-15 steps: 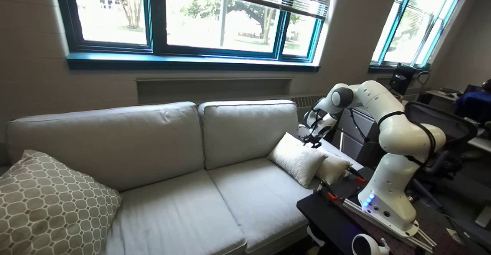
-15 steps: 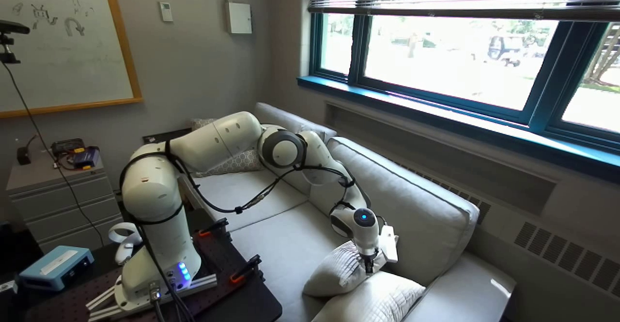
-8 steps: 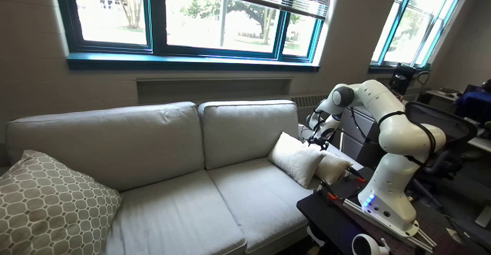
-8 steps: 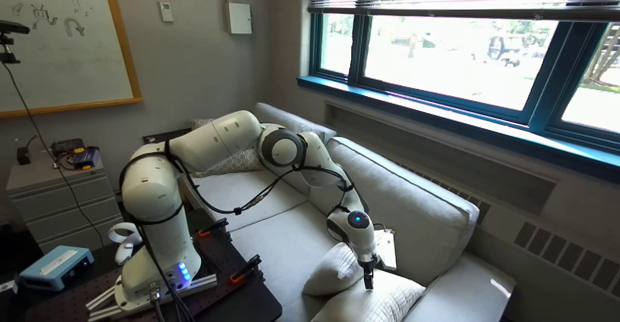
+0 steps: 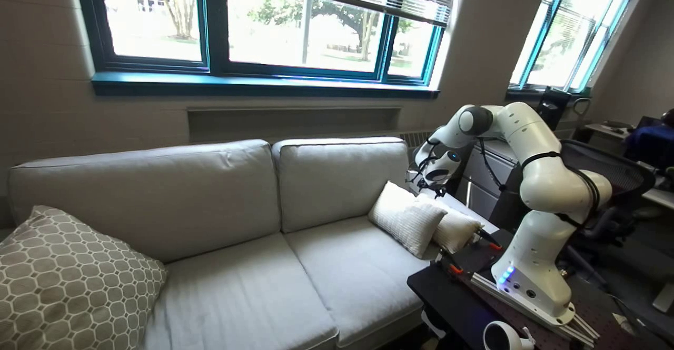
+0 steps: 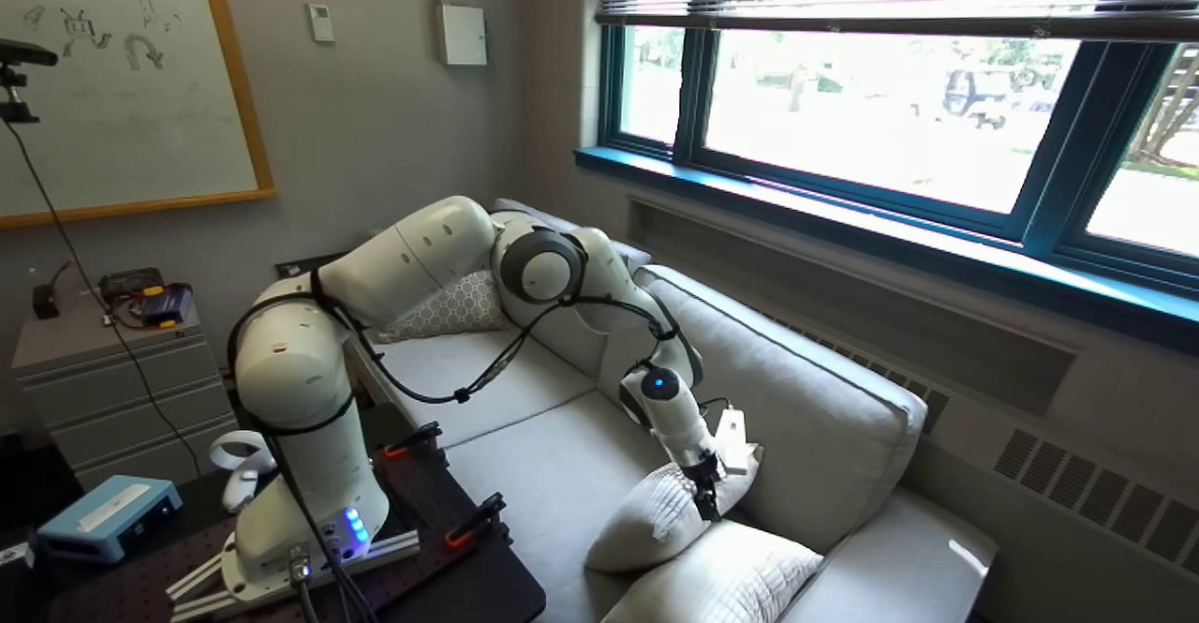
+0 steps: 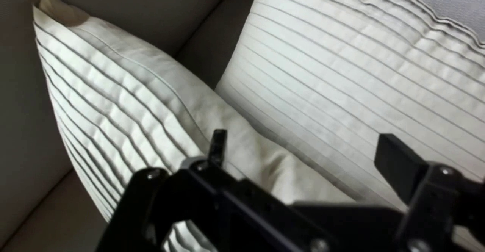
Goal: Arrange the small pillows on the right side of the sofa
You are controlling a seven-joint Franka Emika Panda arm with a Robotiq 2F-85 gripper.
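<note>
Light grey sofa (image 5: 247, 287): spreads through the lower part of an exterior view, from 8 round to 4 o'clock. White robot arm (image 5: 553, 192) at 3 o'clock, reaching over one end of the sofa. Black table (image 5: 429, 282) between 4 and 5 o'clock, bearing the arm's base. Beige lattice cushion (image 5: 79, 281) at 8 o'clock, at the opposite end.

White small pillow A (image 5: 405, 221): 4 o'clock, tilted, on the seat close to the sofa back. White small pillow B (image 5: 457, 229): also toward 4 o'clock, partly hidden by A, just beside the armrest (image 6: 899, 557). In the wrist view the two pillows touch, pleated faces at 9 and 2 o'clock.

The hand (image 7: 307, 151), 4 o'clock in the wrist view: fingers (image 7: 398, 165) spread wide, pillow cloth showing through the gap, hold on nothing. In both exterior views it hangs over the pillows; contact with either cannot be told. White controller (image 6: 241, 489): 8 o'clock in an exterior view, beside the arm's base.
</note>
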